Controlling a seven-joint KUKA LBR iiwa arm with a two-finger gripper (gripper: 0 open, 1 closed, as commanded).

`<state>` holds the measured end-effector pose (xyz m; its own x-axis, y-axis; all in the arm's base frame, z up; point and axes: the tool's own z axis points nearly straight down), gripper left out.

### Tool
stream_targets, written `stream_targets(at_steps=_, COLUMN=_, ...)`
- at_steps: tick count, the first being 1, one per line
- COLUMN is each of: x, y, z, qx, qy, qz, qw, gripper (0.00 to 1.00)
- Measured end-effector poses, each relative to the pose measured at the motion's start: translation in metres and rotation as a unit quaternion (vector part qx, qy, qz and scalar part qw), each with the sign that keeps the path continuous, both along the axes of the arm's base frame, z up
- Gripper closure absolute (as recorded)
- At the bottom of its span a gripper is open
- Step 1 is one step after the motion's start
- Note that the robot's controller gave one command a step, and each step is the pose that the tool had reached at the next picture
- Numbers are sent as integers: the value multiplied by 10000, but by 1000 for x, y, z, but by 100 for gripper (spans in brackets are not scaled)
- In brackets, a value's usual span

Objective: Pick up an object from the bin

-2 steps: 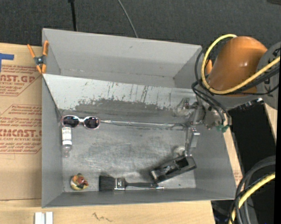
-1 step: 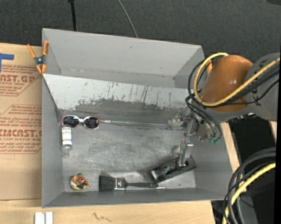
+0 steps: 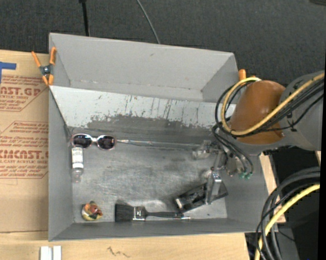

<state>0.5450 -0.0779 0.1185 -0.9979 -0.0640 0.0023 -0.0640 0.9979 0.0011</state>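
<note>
Left half of the bin point(image 3: 59, 165), four loose items, all apart from one another except the bottle and sunglasses, which touch.

- Sunglasses point(image 3: 93, 141): dark lenses, at the foot of the back wall, far left. A thin pale line runs right from them along the wall's foot; cannot tell if it is a temple arm or a separate rod.
- Small clear bottle point(image 3: 77, 162): pale label, just in front of the sunglasses' left lens, against the left wall. Upright or lying, cannot tell.
- Small round toy point(image 3: 91, 210): yellow with red, in the near-left corner.
- Black brush point(image 3: 135, 213): flat along the front wall, bristle head to the left, metal band behind it, thin handle pointing right. Near the toy, not touching.
</note>
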Motion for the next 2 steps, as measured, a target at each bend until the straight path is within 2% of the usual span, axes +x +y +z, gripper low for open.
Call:
stream_targets(at_steps=1, x=-3, y=-1, z=-4, qx=1, qy=-10, qz=291, qw=9996, gripper=0)
stream_targets(at_steps=2, x=-24, y=45, z=-23, qx=7, qy=5, qz=1480, qw=9890, gripper=100)
